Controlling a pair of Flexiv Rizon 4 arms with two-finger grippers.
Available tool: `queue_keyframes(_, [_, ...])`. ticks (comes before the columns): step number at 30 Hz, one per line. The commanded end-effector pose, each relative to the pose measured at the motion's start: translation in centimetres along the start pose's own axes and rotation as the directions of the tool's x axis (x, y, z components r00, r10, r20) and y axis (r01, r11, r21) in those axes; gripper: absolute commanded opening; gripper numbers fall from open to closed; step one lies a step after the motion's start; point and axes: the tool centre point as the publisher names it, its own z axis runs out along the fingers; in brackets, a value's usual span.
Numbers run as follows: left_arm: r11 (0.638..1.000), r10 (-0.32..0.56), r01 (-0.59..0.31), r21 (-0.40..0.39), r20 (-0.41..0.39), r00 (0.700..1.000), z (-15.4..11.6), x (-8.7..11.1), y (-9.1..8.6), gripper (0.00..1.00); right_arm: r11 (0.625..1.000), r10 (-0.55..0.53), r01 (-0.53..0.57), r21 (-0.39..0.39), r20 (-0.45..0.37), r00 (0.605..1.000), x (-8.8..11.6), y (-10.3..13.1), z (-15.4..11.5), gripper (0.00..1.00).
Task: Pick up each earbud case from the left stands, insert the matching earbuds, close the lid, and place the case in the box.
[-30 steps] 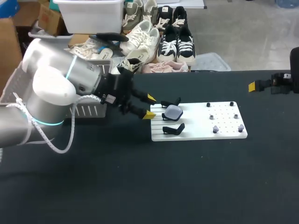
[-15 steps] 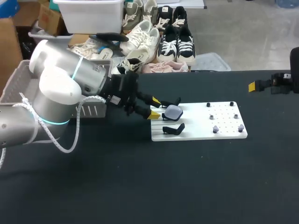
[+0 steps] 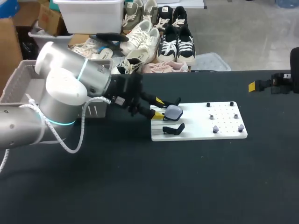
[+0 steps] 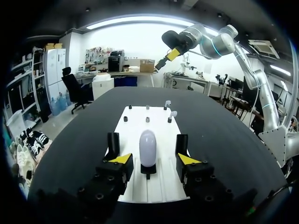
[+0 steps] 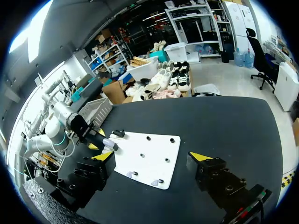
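A pale lavender earbud case (image 3: 173, 112) stands upright on the middle black stand at the left end of the white board (image 3: 201, 133). In the left wrist view the case (image 4: 147, 147) sits between the fingers of my left gripper (image 4: 153, 159), which is open with a gap on each side. Empty black stands (image 3: 173, 129) flank it. Two small earbuds (image 3: 215, 129) sit on pegs at the board's right end. My right gripper (image 5: 153, 156) is open and empty, held high near the table's far right edge (image 3: 256, 87).
A grey slatted basket (image 3: 16, 81) sits at the table's left, behind my left arm. Black pegs (image 3: 208, 105) stick up from the board's far side. Dark table surface (image 3: 187, 182) stretches in front of the board.
My left gripper has moved right along the table until its fingers straddle the case, and the fingers have narrowed a little. The right arm has not moved.
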Motion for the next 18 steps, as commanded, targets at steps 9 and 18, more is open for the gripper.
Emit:
queue_keyframes(9, [1.000,0.004,-0.004,0.021,0.007,1.000,1.5,-0.1,0.1,0.55,1.000,-0.001,0.001,-0.004,-0.001,1.000,0.0,-0.1,0.0,1.00])
queue_keyframes(18, [1.000,-0.007,0.007,0.016,0.010,1.000,2.2,-0.1,0.5,0.51,1.000,-0.001,0.001,-0.004,-0.001,1.000,0.0,-0.1,0.0,1.00])
